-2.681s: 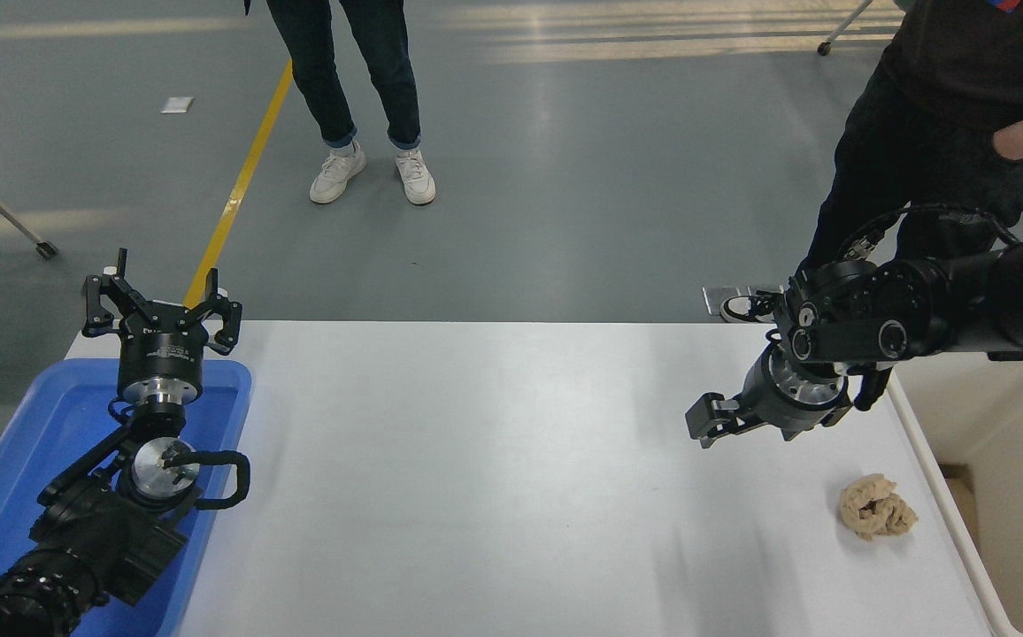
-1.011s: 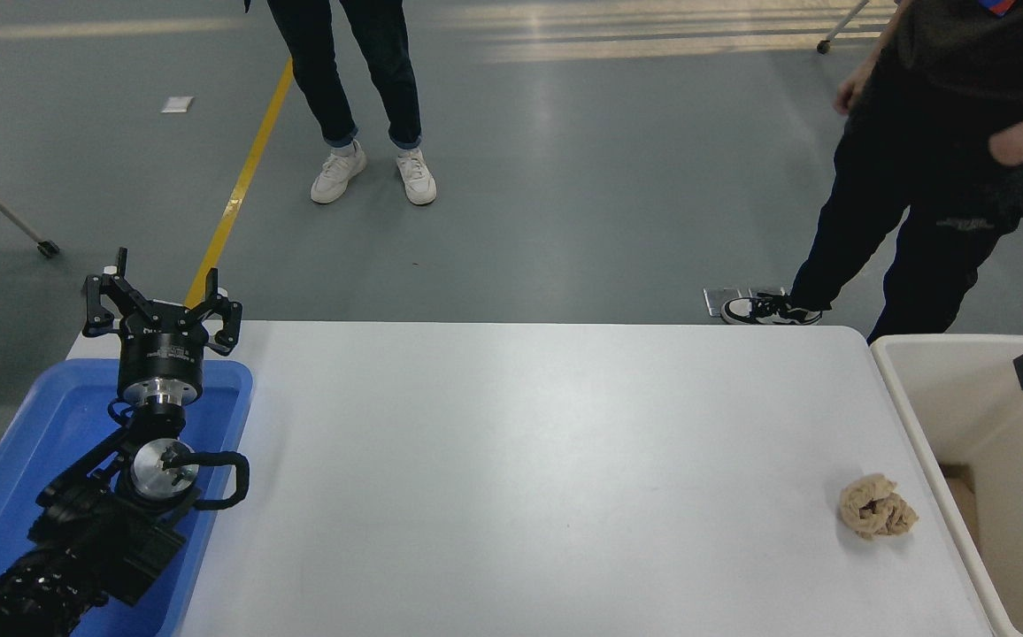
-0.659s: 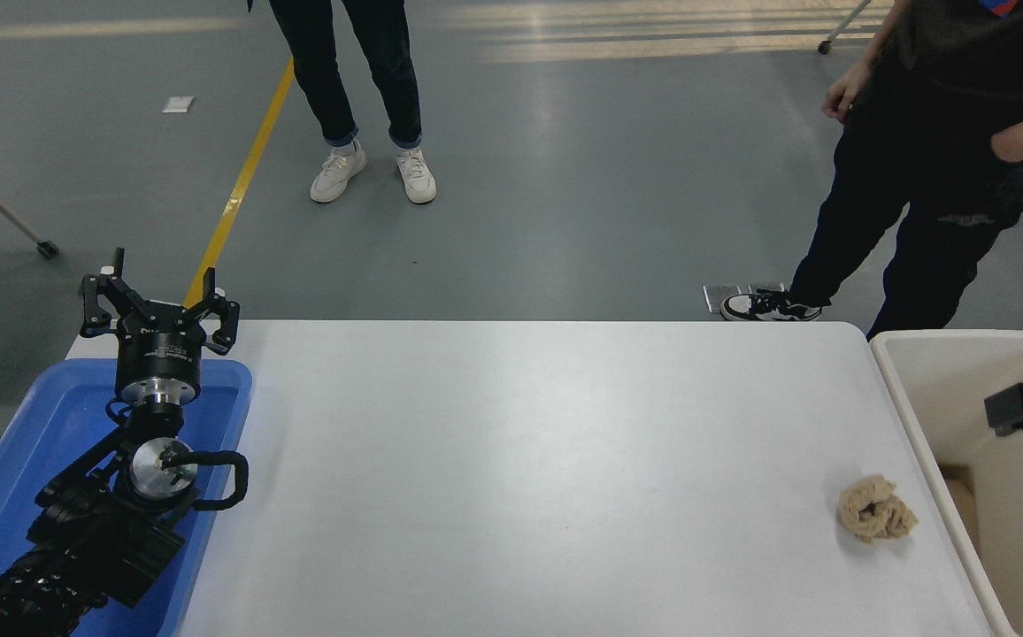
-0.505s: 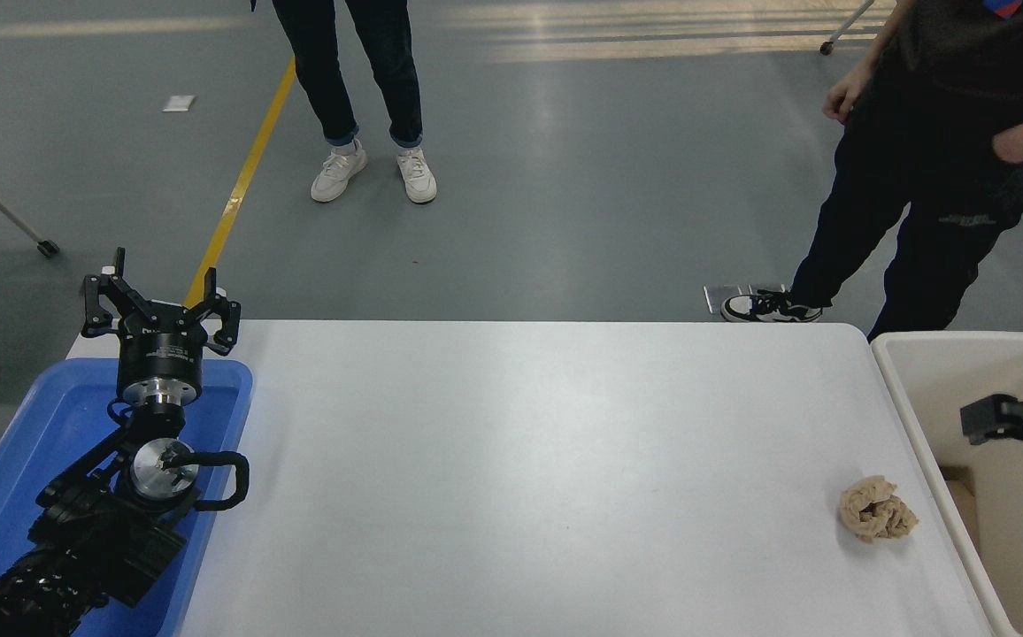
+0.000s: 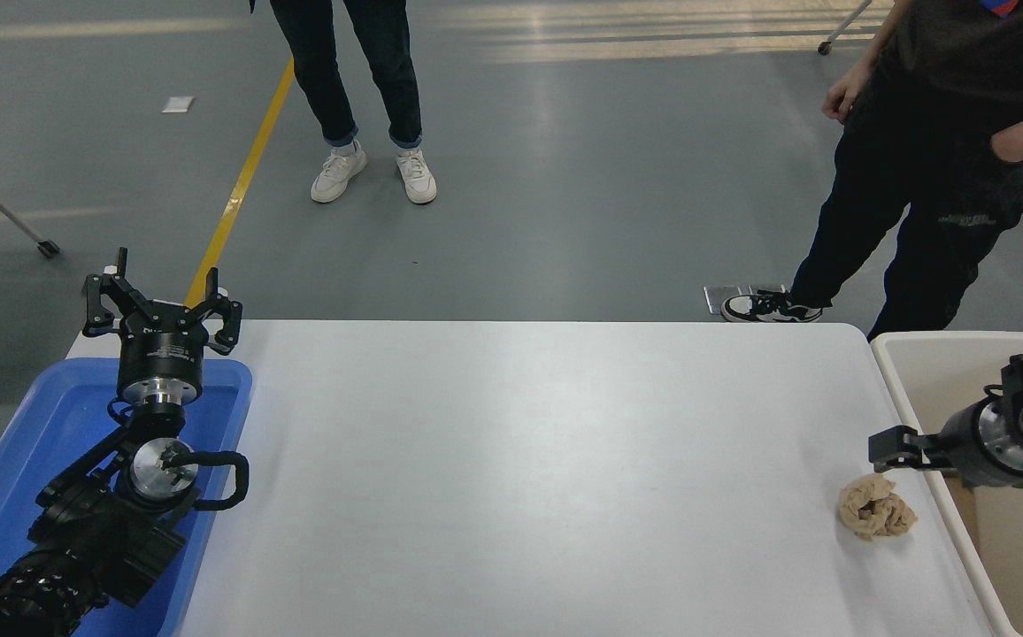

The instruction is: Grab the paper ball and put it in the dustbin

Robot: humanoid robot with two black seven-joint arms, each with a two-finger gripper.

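While my right gripper [image 5: 888,447] hangs over the dustbin [image 5: 896,372] rim – grip unreadable – paper ball [image 5: 875,508] on table [image 5: 520,478], left gripper [image 5: 160,310] splayed above blue tray [image 5: 25,442].

Crumpled tan-beige paper ball [image 5: 875,518], rough, matt, at 4 o'clock. Smooth white table [image 5: 520,478], slight sheen. Cream-white plastic dustbin [image 5: 945,349], smooth walls, 3 o'clock. Glossy blue plastic tray [image 5: 25,442] at 8 o'clock. Black matt grippers, bare metal wrist rings: left gripper [image 5: 160,305], right gripper [image 5: 896,447].
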